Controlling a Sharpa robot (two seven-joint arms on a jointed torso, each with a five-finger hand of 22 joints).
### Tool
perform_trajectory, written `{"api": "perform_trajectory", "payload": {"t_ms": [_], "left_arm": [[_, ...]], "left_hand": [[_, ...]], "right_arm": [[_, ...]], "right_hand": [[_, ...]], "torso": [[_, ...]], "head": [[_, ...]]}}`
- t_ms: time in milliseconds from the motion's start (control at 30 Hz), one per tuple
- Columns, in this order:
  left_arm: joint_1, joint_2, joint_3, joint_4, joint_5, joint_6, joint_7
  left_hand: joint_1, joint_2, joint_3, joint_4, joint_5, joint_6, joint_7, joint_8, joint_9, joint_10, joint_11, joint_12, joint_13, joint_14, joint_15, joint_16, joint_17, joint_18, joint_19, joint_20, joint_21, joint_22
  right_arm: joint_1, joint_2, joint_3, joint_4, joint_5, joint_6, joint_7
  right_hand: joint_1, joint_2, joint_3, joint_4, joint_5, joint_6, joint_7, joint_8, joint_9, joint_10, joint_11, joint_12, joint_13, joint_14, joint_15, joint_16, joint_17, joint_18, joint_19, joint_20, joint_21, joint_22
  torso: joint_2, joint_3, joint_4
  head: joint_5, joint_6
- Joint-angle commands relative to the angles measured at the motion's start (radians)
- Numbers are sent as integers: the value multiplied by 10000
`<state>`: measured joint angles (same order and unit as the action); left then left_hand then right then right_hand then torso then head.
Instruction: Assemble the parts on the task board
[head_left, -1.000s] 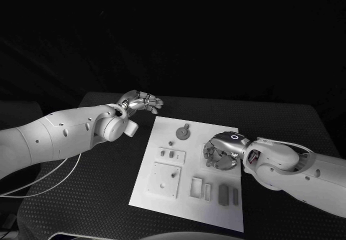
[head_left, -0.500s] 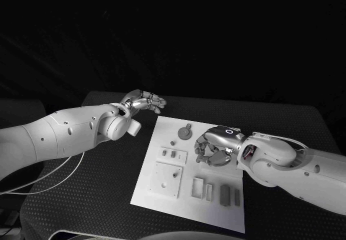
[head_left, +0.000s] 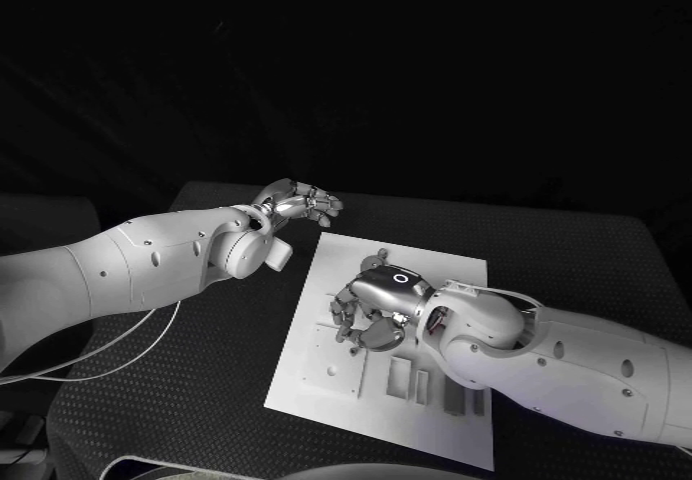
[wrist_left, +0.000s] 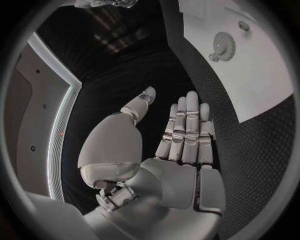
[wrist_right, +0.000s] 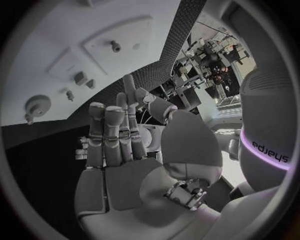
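Here the task board (head_left: 325, 345) is seen lying flat on the black worktop (head_left: 173, 400), a thin white plate between the two arms. The parts rest on it or stand in it: a round gear-like disc (wrist_left: 223, 45) with a toothed rim near the far edge of the board, small pegs (wrist_right: 115, 46) standing up from raised square plates, and slim bars (head_left: 418, 385) lying in the near half. All are judged to be small, rigid and light, probably of smooth plastic, so little force should be needed, though a loose pinch could let them slip or tip. The disc would best be taken across its rim, where the teeth offer some bite; the pegs by their sides, upright; the bars across their narrow width. The board itself is judged light enough to slide if pushed sideways.

The right hand (head_left: 372, 315) is held over the middle of the board, its fingers pointing down toward the small pieces there; in the right wrist view the thumb and forefinger are seen closed together in a pinch, most likely with a small part held. No fingertip touches the board. The left hand (head_left: 300, 205) is held above the worktop just beyond the board's far left corner, fingers loosely extended side by side, nothing grasped.
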<state>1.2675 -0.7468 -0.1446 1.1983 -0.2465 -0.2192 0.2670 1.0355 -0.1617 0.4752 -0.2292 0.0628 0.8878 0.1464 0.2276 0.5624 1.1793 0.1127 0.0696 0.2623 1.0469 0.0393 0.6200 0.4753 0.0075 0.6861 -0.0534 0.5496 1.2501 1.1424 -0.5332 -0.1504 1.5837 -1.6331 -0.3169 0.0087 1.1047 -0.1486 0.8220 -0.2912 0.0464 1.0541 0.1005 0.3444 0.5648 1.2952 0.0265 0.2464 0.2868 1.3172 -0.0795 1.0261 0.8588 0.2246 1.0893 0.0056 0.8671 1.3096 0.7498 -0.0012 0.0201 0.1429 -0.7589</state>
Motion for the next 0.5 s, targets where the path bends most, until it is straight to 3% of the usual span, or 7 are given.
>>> {"api": "perform_trajectory", "payload": {"t_ms": [33, 300, 500], "left_arm": [[14, 52, 9, 5, 77, 71, 120], [15, 93, 9, 29, 77, 65, 121], [15, 85, 9, 35, 77, 76, 120]], "left_hand": [[-3, 98, -6, 50, 9, -25, 15, 61, -15, -1, 53, -3, -11, 38, 55, -57, 18, -75, 79, 12, -56, 10], [1, 98, -6, 49, 10, -24, 15, 64, -16, 3, 51, 0, -14, 39, 55, -64, 28, -75, 79, 13, -62, 13], [2, 97, -7, 49, 9, -24, 14, 66, -17, 5, 50, 1, -16, 40, 55, -68, 33, -75, 78, 13, -65, 15]], "right_arm": [[-161, 254, -17, -83, -359, -46, -24], [-561, 791, -266, -543, -760, 101, -45], [-701, 903, -319, -652, -874, 149, -50]], "right_hand": [[382, 357, -59, -3, 21, 12, -25, 48, 21, -7, -46, 61, 607, -64, -96, 64, 15, 372, -27, -43, 34, 145], [399, 351, -51, -6, 21, 7, -25, 47, 30, -13, -46, 61, 620, -67, -97, 66, 16, 372, -27, -45, 37, 144], [405, 350, -47, -4, 21, 5, -25, 46, 35, -16, -46, 61, 627, -67, -97, 67, 17, 372, -26, -46, 39, 143]], "torso": [[4, -7, 7], [17, 2, 5], [19, 18, 0]], "head": [[66, -12], [148, -58], [203, -112]]}}
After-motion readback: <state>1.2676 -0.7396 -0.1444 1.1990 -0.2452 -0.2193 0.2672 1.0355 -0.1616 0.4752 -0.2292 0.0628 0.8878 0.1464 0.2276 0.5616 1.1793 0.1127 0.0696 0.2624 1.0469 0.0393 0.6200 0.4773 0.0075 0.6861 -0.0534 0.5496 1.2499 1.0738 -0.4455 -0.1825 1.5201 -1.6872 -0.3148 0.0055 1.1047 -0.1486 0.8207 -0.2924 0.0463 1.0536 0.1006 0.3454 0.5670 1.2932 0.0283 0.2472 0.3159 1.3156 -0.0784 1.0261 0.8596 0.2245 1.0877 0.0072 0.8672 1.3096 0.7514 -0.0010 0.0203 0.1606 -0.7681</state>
